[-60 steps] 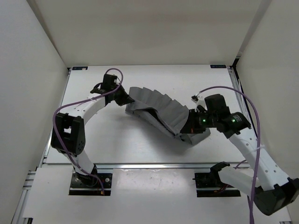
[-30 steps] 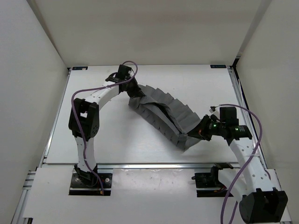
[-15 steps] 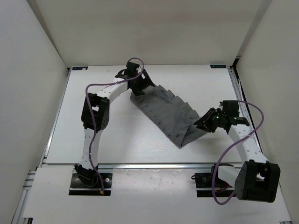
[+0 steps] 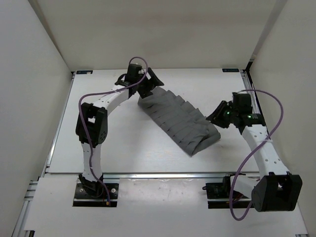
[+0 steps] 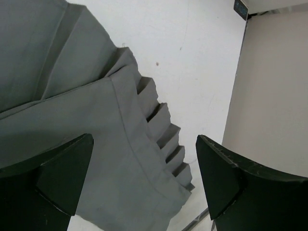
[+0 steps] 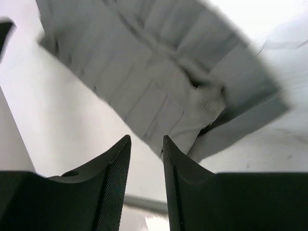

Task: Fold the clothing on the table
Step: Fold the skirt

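The grey pleated clothing lies in a diagonal band on the white table, from back left to front right, its right end doubled over. My left gripper hangs over the band's back-left end, open wide and holding nothing. In the left wrist view the clothing lies below the left gripper. My right gripper sits just off the band's right end. In the right wrist view the right gripper shows a narrow empty gap, with the clothing beyond the tips.
White walls close in the table on the left, back and right. A silver rail runs along the right edge and another along the near edge. Purple cables loop off both arms.
Both grippers have opened and released the clothing, which has dropped into a flatter band. The left gripper lifted off its back-left end; the right gripper drew back to the right.
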`<state>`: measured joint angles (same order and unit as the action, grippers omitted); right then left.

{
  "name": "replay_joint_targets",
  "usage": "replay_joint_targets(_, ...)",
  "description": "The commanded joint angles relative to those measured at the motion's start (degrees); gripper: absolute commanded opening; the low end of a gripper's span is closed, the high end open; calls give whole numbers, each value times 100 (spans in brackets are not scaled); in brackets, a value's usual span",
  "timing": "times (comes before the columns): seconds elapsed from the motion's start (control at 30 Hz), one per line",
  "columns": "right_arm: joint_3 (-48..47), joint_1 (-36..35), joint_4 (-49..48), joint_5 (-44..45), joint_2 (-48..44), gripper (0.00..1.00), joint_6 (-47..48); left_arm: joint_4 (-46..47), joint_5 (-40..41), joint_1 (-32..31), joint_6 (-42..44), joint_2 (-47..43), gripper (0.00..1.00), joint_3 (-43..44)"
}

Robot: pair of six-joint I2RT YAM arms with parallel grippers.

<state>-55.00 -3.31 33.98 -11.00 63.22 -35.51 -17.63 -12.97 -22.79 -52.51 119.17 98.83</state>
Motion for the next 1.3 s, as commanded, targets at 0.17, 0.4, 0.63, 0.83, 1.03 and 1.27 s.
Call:
replay_joint_targets(0.17,745,-617,-461,-1343,1182,34,-26,665,-742,-59,425,-10,88,-901)
replay_joint_targets(0.4,552,-907,-594,-1352,1930,35,52,-546,-67,-340,1084,931,0,363)
replay_joint_targets(0.63,377,-768,-313,-1142,2519,33,359,-1496,936,-384,1516,1249,0,577)
replay_joint_targets(0.83,-431,-198,56,-956,3361,34,720,-1534,1105,-516,1815,408,0,-643)
replay_joint_targets(1.03,-1599,-3,179,-1132,4275,34,1028,-1033,840,-385,1683,-807,0,-2558)
replay_joint_targets(1.27,-2322,66,-102,-798,3770,46,1336,-725,524,-314,1534,-1256,0,-3177)
